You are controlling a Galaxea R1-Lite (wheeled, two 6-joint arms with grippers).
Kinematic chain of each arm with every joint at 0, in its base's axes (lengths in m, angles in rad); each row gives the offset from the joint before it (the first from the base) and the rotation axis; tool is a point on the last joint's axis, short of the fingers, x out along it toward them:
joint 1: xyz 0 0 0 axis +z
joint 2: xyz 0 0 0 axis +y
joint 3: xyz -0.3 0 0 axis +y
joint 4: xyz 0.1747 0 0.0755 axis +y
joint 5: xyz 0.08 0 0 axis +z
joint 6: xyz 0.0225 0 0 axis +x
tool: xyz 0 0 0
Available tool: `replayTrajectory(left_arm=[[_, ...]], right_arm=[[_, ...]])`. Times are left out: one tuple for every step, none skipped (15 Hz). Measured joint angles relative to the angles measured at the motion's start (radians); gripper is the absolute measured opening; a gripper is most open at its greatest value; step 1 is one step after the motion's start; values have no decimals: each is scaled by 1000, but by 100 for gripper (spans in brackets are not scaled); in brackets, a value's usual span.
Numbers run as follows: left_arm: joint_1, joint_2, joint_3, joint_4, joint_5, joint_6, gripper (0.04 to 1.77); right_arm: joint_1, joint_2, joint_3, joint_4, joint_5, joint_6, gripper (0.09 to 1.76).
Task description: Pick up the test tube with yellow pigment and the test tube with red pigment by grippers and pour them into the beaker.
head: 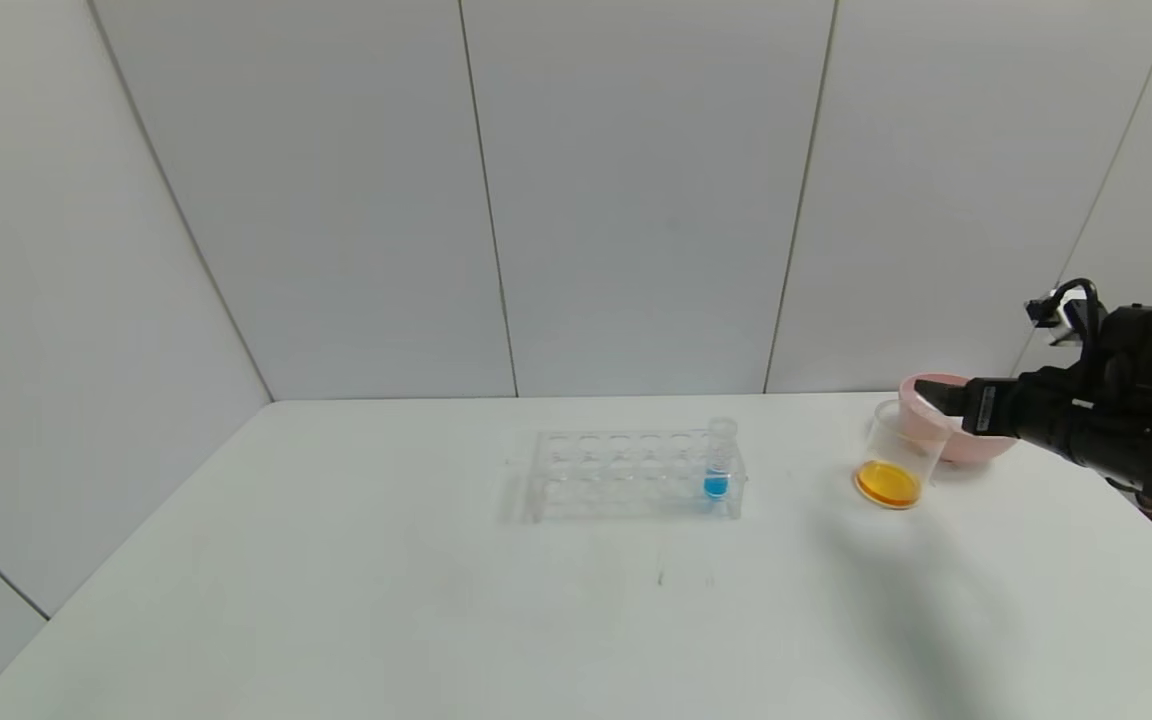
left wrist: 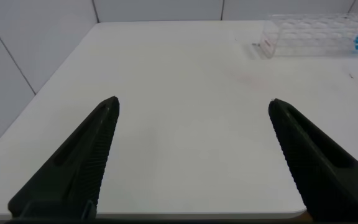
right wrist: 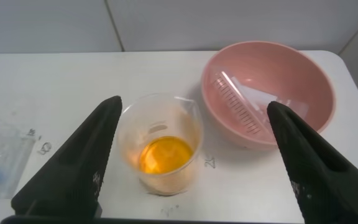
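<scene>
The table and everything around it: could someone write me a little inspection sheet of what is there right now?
Surface: white table, a few faint marks.
Job's things: beaker upright, holding orange-yellow liquid; empty clear tubes lying in the pink bowl behind it.
Clutter: clear rack with one tube of blue liquid standing at its right end.
End effectors: right end effector open, above the beaker and bowl, holding nothing; left end effector open over bare table, idle.
Cables: black cable looping on the right arm.
Surroundings: plain grey wall panels.
</scene>
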Motion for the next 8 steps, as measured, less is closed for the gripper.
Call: replayTrajectory(left_arm=[[0,0,0,0,0,0,172],[0,0,0,0,0,0,172],[0,0,0,0,0,0,172],[0,0,0,0,0,0,172],[0,0,0,0,0,0,172],[0,0,0,0,0,0,172],[0,0,0,0,0,0,172],[0,0,0,0,0,0,172]], right_arm=[[27,-32,50,-34,-4,3,167],[52,-72,107,-71,-9,3,168],[68,-114,158,-101,-12,1,168],[78,-165,208,-124,-15,-3,168],[81,-218,249,-133,-17,-8,169],[81,-276,284,-140,-17,-11,169],[76,-341,318,-141,-17,-15,169],[69,-404,348,-143,-18,-19,169]])
